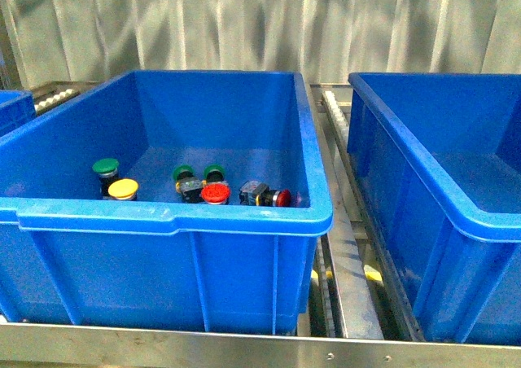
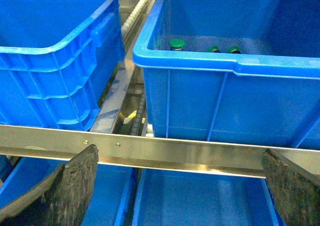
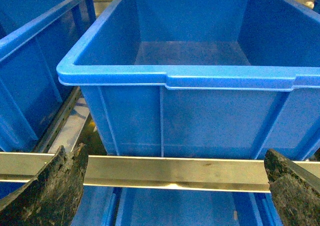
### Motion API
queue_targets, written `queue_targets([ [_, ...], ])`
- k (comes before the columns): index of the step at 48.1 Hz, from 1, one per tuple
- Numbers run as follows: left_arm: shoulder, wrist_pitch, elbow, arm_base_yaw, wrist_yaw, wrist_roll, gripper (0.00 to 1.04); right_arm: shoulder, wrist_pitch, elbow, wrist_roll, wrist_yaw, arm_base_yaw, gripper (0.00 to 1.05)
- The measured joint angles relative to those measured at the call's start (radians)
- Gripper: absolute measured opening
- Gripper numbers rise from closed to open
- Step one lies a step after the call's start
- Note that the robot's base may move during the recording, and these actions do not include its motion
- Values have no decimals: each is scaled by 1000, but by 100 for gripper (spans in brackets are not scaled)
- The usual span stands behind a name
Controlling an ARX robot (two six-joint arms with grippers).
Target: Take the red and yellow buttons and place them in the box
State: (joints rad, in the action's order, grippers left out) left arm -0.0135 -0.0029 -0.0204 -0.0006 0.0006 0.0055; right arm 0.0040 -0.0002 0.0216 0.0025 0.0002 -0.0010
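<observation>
The red and yellow buttons lie in the middle blue bin (image 1: 175,219). A yellow-capped one (image 1: 123,189) is at the left, a red one (image 1: 216,192) stands near the middle, and a second red one (image 1: 282,197) lies on its side to the right. The empty blue box (image 1: 423,181) stands to the right. Neither arm shows in the front view. My left gripper (image 2: 180,191) is open and empty, low in front of the bin's near wall (image 2: 225,101). My right gripper (image 3: 175,191) is open and empty in front of the empty box (image 3: 200,81).
Three green-capped buttons (image 1: 105,167) (image 1: 183,173) (image 1: 214,172) sit among the others. A third blue bin (image 2: 50,61) stands at the far left. A steel rail (image 1: 244,348) runs along the front of the shelf, with roller tracks (image 1: 334,107) between bins. More blue bins sit on a lower level (image 2: 200,201).
</observation>
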Motion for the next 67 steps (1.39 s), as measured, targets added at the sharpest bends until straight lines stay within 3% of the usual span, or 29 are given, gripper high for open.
queue_targets([
  [67, 0, 0, 0, 0, 0, 0, 97, 0, 0, 0, 0, 0, 0, 102],
])
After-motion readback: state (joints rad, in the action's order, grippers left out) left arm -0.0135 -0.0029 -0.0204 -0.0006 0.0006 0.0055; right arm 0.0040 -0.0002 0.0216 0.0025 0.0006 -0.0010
